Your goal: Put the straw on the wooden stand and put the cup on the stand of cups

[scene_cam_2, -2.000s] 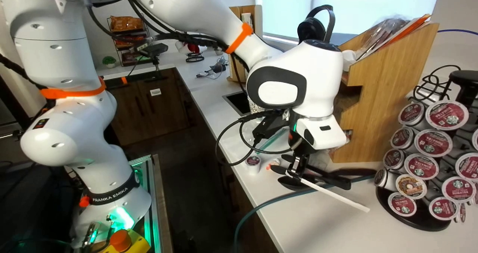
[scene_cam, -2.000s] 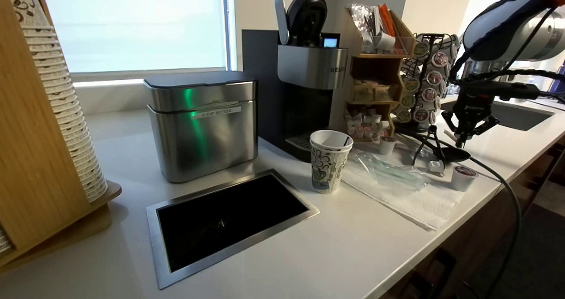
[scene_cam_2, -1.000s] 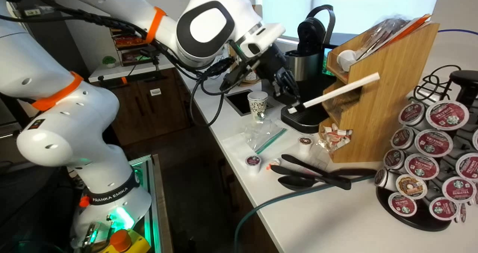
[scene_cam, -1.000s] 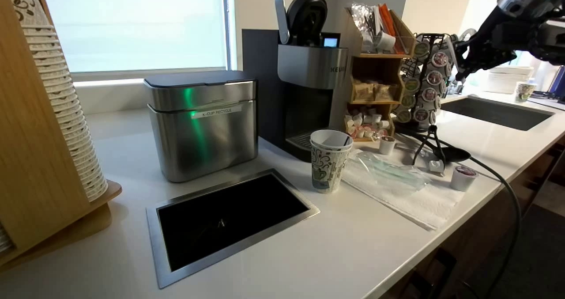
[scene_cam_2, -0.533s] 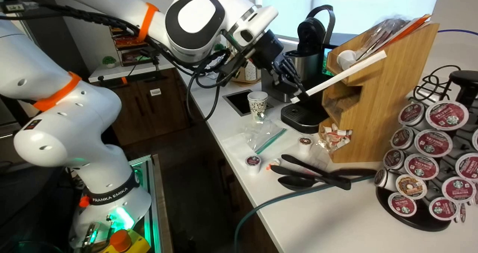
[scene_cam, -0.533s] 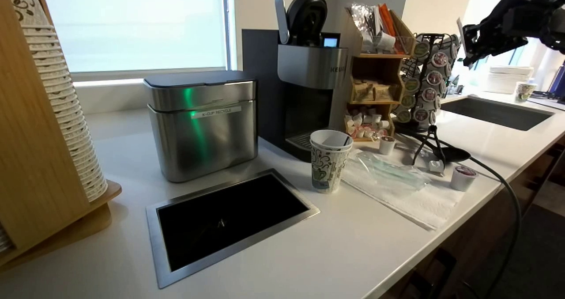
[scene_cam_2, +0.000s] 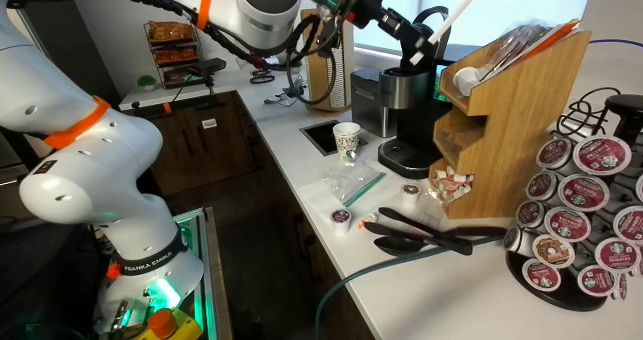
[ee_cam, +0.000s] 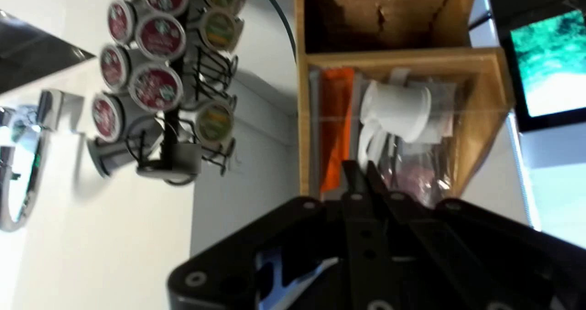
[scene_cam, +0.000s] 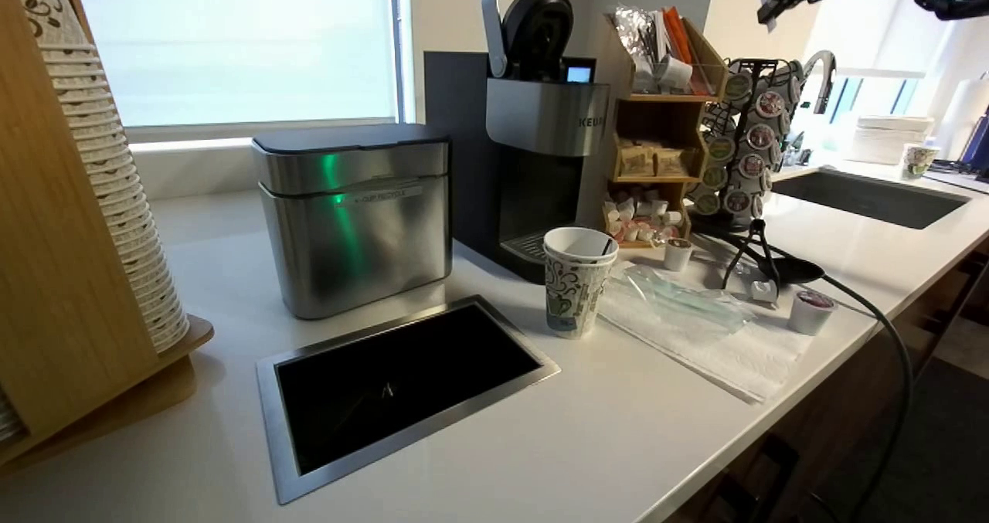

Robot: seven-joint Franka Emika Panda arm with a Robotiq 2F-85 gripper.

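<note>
Arm base (scene_cam_2: 148,273): FRANKA EMIKA; brewer (scene_cam: 545,115): KEUR; bin (scene_cam: 359,237): K-CUP RECYCLE; pod (scene_cam_2: 617,254): SUMATRA

Arm (scene_cam_2: 108,161) bent, gripper (scene_cam_2: 422,44) high, fingers (ee_cam: 351,178) close together

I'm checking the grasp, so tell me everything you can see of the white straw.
The white straw is long, slim and straight; paper or plastic, I can't tell. Only the gripper seems to touch it, pinching it near its lower end and leaving a short stub. Tilted in mid-air, it runs past the top edge in both exterior views, far end unseen. It is not yet in the wooden stand.
</note>
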